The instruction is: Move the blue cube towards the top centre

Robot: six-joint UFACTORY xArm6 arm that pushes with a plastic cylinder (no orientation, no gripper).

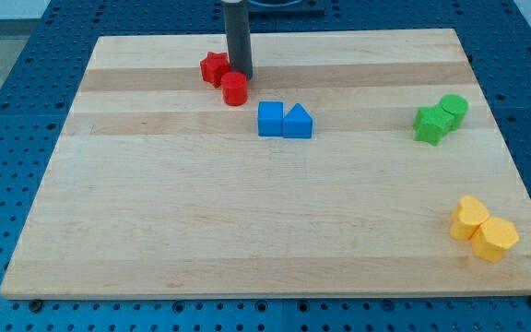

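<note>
Approach step, by the look of it: no contact yet with the blue cube (pixel 270 119). Sitting a little toward the view's top from mid-board, touching the blue triangular block (pixel 298 122) on its view-right side, the pair side by side like one piece. Not yet at the top centre, though not far off either.

My tip (pixel 239 73) down on the wooden board (pixel 155 231), up and to the view's left of the blue cube, clearly apart from it. No jaws to speak of here, just a bare dark rod, carrying nothing. Right against the red cylinder (pixel 235 88), or close enough that a gap cannot be made out; the red star-shaped block (pixel 214 68) just to the view-left of the tip, contact there uncertain too.

Wrong side for the job, probably. Pushing toward the view's top calls for getting below the blue cube first, on its view-bottom face. So: swing round, likely past the cube's view-left side, keeping clear of the red cylinder on the way. Then a straight shove upward, centred on the face so the cube does not spin off. Watch the blue triangular block, likely to get dragged along if the push goes off-centre to the view's right.

Far to the view-right of the blue cube, two green blocks (pixel 440 119) huddled together; below those, two yellow blocks (pixel 483 231) near the board's corner. Well out of the way, both pairs.
</note>
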